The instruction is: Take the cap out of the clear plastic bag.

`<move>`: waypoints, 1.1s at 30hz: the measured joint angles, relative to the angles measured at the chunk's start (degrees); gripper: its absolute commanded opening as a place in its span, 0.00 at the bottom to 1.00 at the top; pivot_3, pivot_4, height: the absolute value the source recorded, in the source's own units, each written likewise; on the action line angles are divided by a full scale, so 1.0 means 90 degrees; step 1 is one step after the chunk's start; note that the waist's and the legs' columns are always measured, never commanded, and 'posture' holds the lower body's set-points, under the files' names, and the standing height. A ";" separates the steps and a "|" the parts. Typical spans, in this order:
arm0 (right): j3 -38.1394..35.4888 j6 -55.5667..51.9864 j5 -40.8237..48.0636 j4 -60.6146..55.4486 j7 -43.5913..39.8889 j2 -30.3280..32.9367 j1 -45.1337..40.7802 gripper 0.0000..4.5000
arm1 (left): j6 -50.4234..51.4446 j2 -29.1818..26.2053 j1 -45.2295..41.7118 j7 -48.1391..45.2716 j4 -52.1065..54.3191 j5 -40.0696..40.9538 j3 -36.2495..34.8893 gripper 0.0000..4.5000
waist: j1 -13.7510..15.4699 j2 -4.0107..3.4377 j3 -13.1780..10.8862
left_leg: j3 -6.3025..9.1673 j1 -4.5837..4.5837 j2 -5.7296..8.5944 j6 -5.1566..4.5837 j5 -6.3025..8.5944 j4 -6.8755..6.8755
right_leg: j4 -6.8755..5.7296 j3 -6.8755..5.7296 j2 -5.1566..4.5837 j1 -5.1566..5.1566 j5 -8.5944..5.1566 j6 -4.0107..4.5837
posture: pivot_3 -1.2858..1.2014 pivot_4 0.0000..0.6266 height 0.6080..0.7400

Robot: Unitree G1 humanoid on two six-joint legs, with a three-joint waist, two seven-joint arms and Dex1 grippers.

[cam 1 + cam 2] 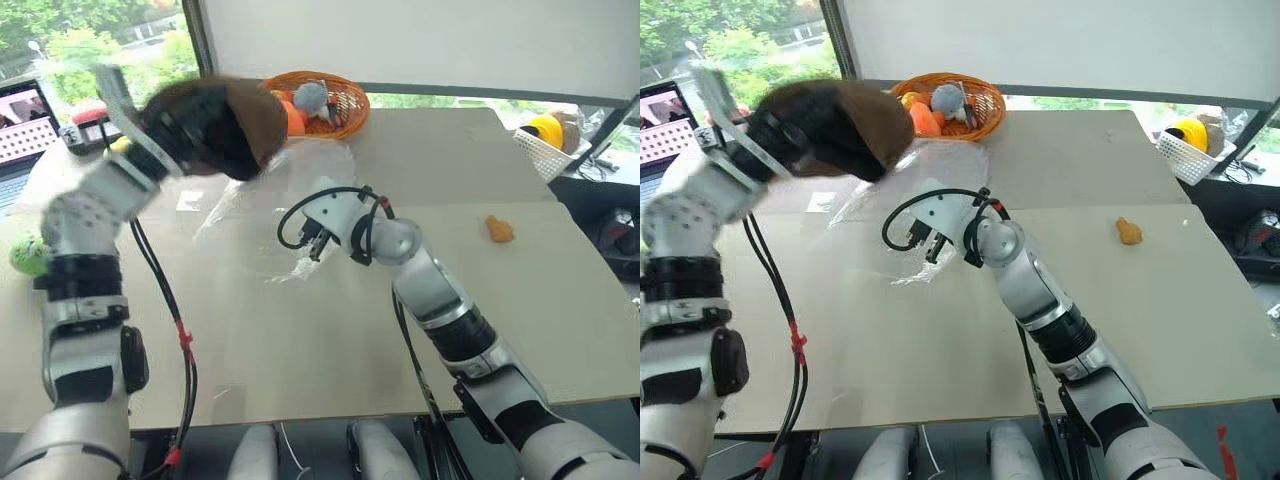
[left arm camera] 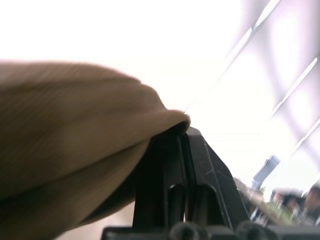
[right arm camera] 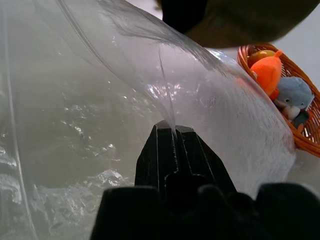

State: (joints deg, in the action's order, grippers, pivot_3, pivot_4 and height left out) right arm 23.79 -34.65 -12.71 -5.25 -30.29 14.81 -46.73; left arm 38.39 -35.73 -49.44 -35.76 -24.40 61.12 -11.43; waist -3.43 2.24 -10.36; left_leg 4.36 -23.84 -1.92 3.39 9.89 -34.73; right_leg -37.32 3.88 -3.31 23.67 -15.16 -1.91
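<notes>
The right gripper (image 1: 931,243), nearest, is pinched shut on a fold of the clear plastic bag (image 1: 285,190), which lies crumpled on the table (image 1: 470,330). Beyond it, the left gripper (image 1: 205,125) is clamped on the brown cap's (image 1: 240,120) edge, holding it in the air, apparently clear of the bag. Held by so little fabric, it could slip into the wicker basket (image 1: 345,100) behind.

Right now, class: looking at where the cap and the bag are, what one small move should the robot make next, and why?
Probably lower the left gripper and set the cap on bare table. The cap is pinched in its fingers, lifted outside the clear plastic bag, whose film the right gripper pinches, so the removal looks done.
</notes>
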 measured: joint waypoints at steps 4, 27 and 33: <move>-0.0071 -0.0252 0.0032 -0.0274 -0.0105 0.0169 0.0240 0.00 | 0.0468 0.0023 0.1641 -0.0455 0.0848 -0.0427 0.0350 0.01 | -0.0081 0.0000 -0.0001 | 0.0003 -0.0075 -0.0002 0.0004 -0.0004 -0.0024 | -0.0077 0.0004 0.0002 0.0093 0.0000 0.0003 | 0.52 0.24 0.96; -0.0176 0.0759 -0.0027 -0.0734 -0.0363 0.1668 0.2536 0.55 | 0.1851 0.1029 0.3522 0.2139 0.2172 0.0799 -0.1500 0.55 | 0.0069 0.0003 0.0000 | -0.0008 -0.0016 0.0003 -0.0009 -0.0011 -0.0039 | -0.0077 0.0012 -0.0002 0.0040 0.0003 0.0004 | 0.52 0.24 0.96; -0.0341 0.1071 -0.0110 -0.0574 -0.0119 0.1600 0.2587 0.99 | 0.2047 0.1081 0.3765 0.1978 0.2503 0.0874 -0.1500 1.00 | 0.0079 0.0005 0.0001 | -0.0005 0.0048 0.0002 -0.0008 -0.0010 -0.0037 | -0.0065 0.0010 0.0001 -0.0032 -0.0007 -0.0012 | 0.52 0.24 0.96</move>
State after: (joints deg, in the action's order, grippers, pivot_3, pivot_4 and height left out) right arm 20.72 -25.01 -13.69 -10.42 -31.36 29.21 -23.44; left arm 56.82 -26.00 -15.56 -17.95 -1.87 68.99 -24.93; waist -2.72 2.29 -10.35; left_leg 4.32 -23.41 -1.91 3.31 9.79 -35.07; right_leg -37.90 3.98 -3.30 23.38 -15.23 -2.01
